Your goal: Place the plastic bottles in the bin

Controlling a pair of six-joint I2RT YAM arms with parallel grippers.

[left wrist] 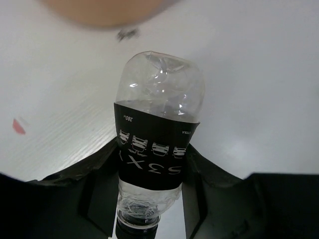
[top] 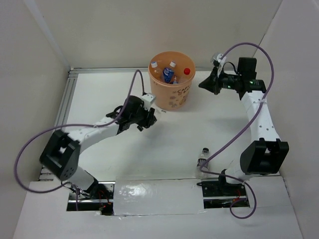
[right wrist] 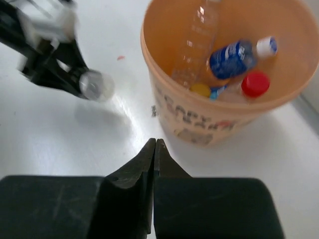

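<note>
The bin [top: 172,94] is a pale-orange bucket at the back middle of the table. Inside it lie several plastic bottles, among them a blue-labelled one [right wrist: 232,57], a red-capped one [right wrist: 255,83] and a clear one [right wrist: 197,40]. My left gripper [top: 149,118] sits just left of the bin, shut on a clear bottle with a black label [left wrist: 157,124]; its fingers [left wrist: 102,191] press on both sides of the label, cap end toward the wrist. My right gripper [right wrist: 155,144] hangs shut and empty to the right of the bin [right wrist: 224,117]. Another clear bottle [top: 203,158] lies near the right arm's base.
White walls enclose the table on the left, back and right. A metal rail [top: 65,104] runs along the left edge. Cables loop off both arms. A small red mark [left wrist: 18,126] is on the tabletop near the left gripper.
</note>
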